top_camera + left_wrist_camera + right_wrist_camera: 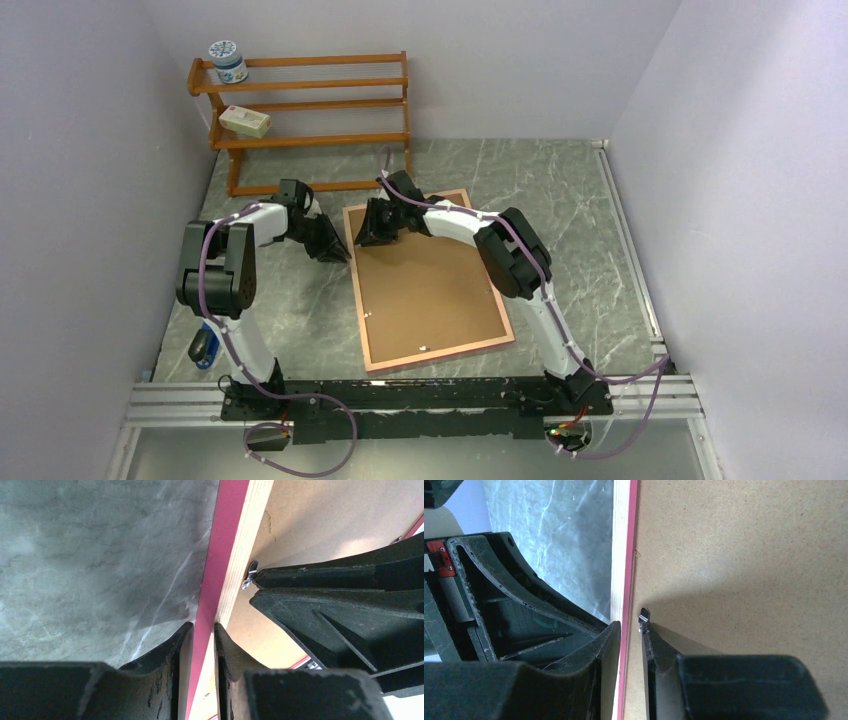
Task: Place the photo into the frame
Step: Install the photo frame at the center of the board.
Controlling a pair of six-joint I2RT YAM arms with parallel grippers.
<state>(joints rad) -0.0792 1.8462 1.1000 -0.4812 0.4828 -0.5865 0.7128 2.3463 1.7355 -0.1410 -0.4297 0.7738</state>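
The frame (pixel 440 354) lies face down on the table, with the brown hardboard backing sheet (pixel 425 285) in it. The photo is hidden. My left gripper (pixel 335 250) is at the frame's far left edge. In the left wrist view its jaws (pixel 200 632) are pinched on the pink rim (pixel 222 555). My right gripper (pixel 375 235) is on the far left corner. In the right wrist view it (pixel 631 627) straddles the rim (pixel 623 540), narrowly open, with one fingertip against a small metal clip (pixel 644 615). The clip also shows in the left wrist view (pixel 251 575).
A wooden slatted rack (pixel 310 110) stands at the back left with a jar (pixel 228 60) and a white box (pixel 245 121) on it. A blue object (pixel 204 348) lies by the left arm's base. Walls close in on the left and right.
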